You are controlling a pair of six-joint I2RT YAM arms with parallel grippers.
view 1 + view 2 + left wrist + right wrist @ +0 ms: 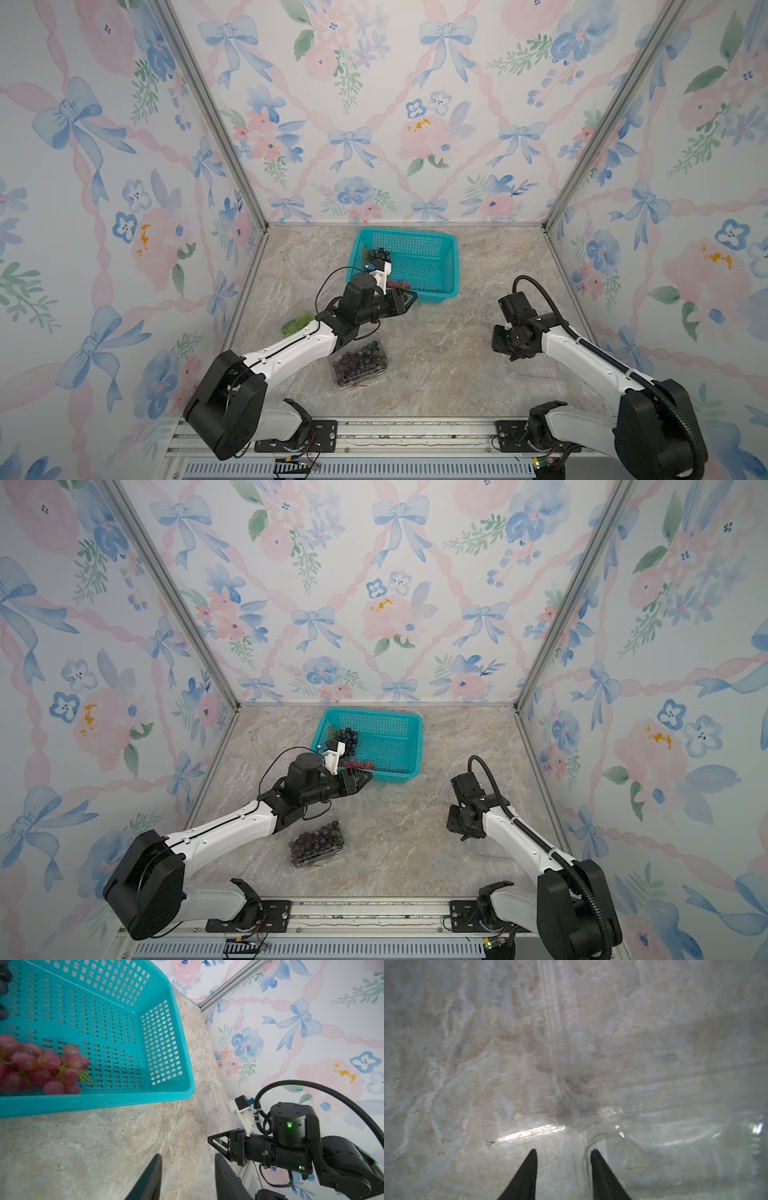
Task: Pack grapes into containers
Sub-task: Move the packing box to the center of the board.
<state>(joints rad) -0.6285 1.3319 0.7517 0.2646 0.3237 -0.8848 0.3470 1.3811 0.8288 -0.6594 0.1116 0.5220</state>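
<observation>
1. Nearest the robot's base, a clear container [360,365] is lying on the surface [436,345], holding a dark purple bunch [311,843] and looking already packed.
2. Off to the right side, the right arm [582,353] is pointing down at an empty clear container [675,1126]. Its jaws are standing apart over the see-through rim, pinching nothing that I can make out.
3. Further in, the left arm [291,345] is reaching to the near wall of the teal basket [455,270]. Its jaws are standing partly open and empty, pointing roughly along that wall rather than at any grapes.
4. Just beyond the wall, the red bunch [41,1066] is lying inside the basket, below and to the far side of the left jaws, its long axis running along the wall. The left arm is sitting far nearer, so the pick is probably calling for turning those jaws down over the rim. The grapes are looking glossy, pinkish-red, on green stems.
5. Farthest back, a blue-black bunch [379,254] is resting in the basket.
</observation>
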